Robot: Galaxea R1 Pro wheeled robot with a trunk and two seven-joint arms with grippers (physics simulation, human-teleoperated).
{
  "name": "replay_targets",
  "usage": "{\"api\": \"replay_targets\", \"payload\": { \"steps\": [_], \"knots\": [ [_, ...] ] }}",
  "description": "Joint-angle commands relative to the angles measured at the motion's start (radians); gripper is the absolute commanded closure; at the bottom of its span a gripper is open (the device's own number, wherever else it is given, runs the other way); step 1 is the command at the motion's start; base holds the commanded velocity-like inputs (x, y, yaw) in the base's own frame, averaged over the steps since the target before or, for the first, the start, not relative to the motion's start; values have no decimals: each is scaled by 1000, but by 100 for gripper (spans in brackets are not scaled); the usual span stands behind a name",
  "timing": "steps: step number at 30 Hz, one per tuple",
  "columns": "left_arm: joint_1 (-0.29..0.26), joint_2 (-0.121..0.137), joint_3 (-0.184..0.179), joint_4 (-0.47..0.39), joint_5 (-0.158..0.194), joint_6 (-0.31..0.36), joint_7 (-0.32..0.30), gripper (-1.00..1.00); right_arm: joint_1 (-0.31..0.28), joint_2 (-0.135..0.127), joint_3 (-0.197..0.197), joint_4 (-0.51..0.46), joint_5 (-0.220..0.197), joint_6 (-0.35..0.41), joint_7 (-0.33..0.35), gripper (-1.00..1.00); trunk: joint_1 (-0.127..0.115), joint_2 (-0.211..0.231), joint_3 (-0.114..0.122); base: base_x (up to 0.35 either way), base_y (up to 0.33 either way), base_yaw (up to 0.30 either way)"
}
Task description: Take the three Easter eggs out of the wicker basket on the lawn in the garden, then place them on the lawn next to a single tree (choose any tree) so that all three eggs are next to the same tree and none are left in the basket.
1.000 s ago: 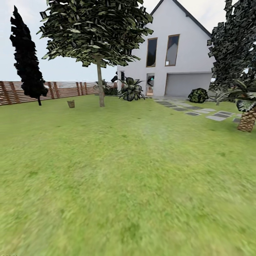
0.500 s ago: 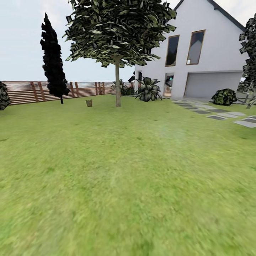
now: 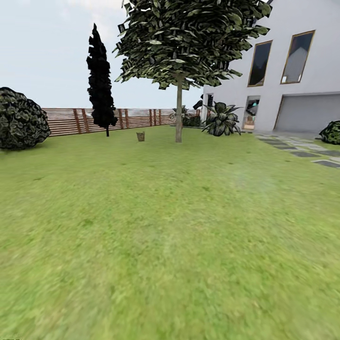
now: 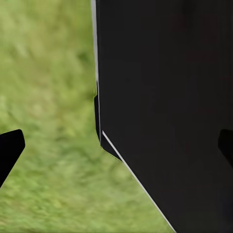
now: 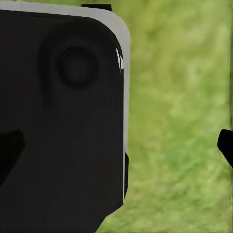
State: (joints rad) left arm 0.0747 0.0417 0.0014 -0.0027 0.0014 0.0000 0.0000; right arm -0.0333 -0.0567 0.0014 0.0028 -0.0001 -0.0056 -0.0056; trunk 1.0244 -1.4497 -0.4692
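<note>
The wicker basket (image 3: pixel 140 136) stands far off on the lawn (image 3: pixel 170 236), at about 11 o'clock, just beside the tree (image 3: pixel 179 113). Left tool (image 4: pixel 116 145) and right tool (image 5: pixel 116 145) are spread wide, holding nothing. Risk: overshooting the drive would bump the basket and spill the eggs.

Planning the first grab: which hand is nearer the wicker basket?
Left, barely, at a guess: the basket sits far across the lawn, left of centre in the head view. Left hand and right hand hang open beside the robot's body, far from it.
</note>
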Motion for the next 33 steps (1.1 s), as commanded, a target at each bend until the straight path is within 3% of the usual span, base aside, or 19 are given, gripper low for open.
{"api": "replay_targets", "payload": {
  "steps": [1,33],
  "knots": [
    [0,0,0,0,0,0,0,-100,0,0,0,0,0,-1,-1,-100,1,0,-1,332,0,290],
    [0,1,0,0,0,0,0,-100,0,-1,0,0,3,-1,0,-100,1,0,-1,332,0,283]
  ]
}}
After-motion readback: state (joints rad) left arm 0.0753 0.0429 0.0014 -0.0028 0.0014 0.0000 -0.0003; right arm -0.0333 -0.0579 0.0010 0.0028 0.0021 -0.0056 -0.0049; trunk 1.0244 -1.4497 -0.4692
